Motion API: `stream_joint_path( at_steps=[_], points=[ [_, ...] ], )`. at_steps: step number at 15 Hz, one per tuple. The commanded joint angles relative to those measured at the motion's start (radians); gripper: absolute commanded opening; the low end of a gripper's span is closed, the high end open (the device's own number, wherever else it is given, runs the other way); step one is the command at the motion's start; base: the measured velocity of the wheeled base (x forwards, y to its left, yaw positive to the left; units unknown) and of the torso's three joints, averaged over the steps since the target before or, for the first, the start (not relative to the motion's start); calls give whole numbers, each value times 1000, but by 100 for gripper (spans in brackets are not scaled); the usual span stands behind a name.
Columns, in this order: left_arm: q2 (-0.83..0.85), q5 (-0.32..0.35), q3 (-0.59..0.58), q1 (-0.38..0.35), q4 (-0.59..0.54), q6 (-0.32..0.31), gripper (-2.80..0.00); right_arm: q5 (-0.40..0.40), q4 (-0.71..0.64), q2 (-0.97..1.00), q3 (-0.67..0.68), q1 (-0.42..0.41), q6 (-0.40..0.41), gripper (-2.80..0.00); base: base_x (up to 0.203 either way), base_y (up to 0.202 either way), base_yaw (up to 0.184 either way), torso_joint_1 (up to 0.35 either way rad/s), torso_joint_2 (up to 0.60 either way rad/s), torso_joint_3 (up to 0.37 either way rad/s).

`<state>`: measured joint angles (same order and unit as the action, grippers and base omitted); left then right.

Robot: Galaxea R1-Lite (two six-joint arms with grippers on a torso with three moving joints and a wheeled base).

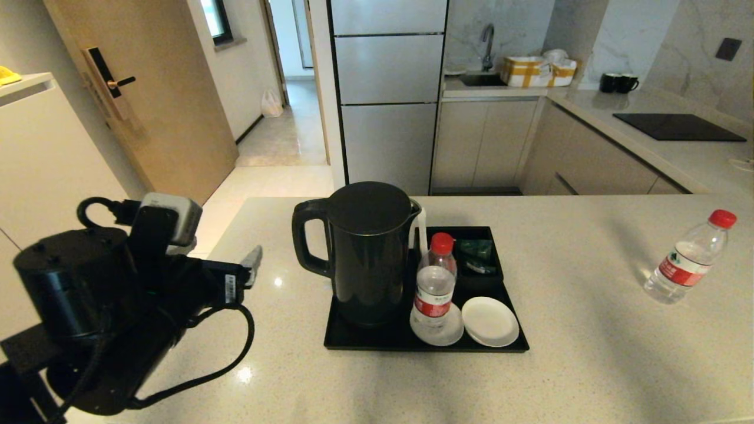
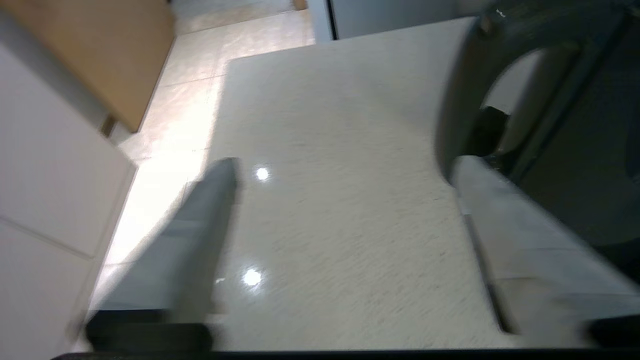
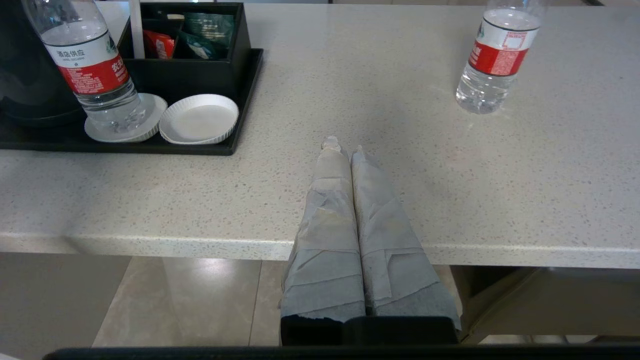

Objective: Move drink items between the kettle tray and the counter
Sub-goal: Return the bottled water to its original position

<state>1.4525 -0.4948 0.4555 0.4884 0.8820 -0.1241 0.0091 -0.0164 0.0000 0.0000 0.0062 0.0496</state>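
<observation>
- Beige speckled stone forms the counter (image 1: 589,330), the broad surface that carries everything else.
- Black and flat, the kettle tray (image 1: 365,341) lies on the counter in front of the robot.
- On the tray's left part stands the tall black kettle (image 1: 368,253), upright, lid on, its loop handle turned toward the left gripper (image 1: 250,265).
- That left gripper hovers above the counter just beside the handle, fingers (image 2: 200,240) spread apart and grasping nothing.
- One water bottle (image 1: 435,288) stands upright on a white saucer (image 1: 439,335) on the tray, just beside the kettle.
- A second water bottle (image 1: 689,256) stands on the bare counter, well apart to the right.
- Beside the first saucer lies another saucer (image 1: 490,321).
- Above the counter's near edge, the right gripper (image 3: 342,150) has its fingers pressed together, empty.
</observation>
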Motion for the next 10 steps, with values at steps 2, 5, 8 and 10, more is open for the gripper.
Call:
stream_joint_path(
  at_steps=[2, 5, 8, 10],
  points=[
    [-227, -12, 38, -42, -192, -1, -280, 0, 1, -2, 0, 0, 1, -280, 0, 0, 0, 0, 0, 0],
    [-423, -9, 123, -105, -458, 2, -280, 0, 1, -2, 0, 0, 1, -280, 0, 0, 0, 0, 0, 0],
    [-602, -13, 235, -178, -770, 20, -280, 0, 0, -2, 0, 0, 1, -280, 0, 0, 0, 0, 0, 0],
    [-724, -12, 261, -281, -898, 36, -280, 0, 0, -2, 0, 0, 1, -280, 0, 0, 0, 0, 0, 0]
  ],
)
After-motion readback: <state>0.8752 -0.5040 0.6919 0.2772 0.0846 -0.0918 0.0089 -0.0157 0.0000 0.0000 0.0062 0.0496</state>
